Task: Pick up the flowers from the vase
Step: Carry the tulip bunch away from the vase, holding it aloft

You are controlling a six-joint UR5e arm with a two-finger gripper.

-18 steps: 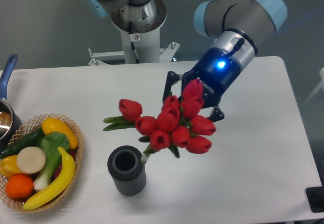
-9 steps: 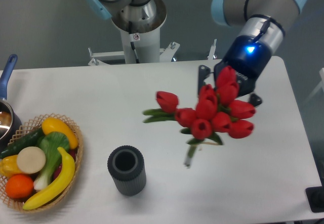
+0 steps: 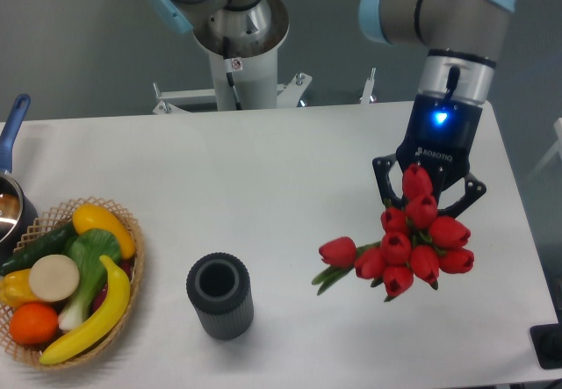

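Observation:
The flowers [image 3: 406,247], a bunch of glossy red tulip buds with green stems, hang in the air over the right part of the table, tilted with one bud and the stems pointing left. My gripper [image 3: 428,198] is shut on the bunch from above, its black fingers [image 3: 384,183] either side of the top buds. The vase [image 3: 219,295], a dark grey ribbed cup, stands upright and empty near the front middle of the table, well left of the flowers.
A wicker basket [image 3: 132,270] of plastic fruit and vegetables sits at the front left. A pot with a blue handle [image 3: 12,130] pokes in at the left edge. The robot base [image 3: 237,38] stands behind the table. A dark object [image 3: 549,345] lies at the front right corner.
The gripper has carried the flowers out of the vase, up and to the right, then lower over the right side of the table. The vase stays put, now empty.

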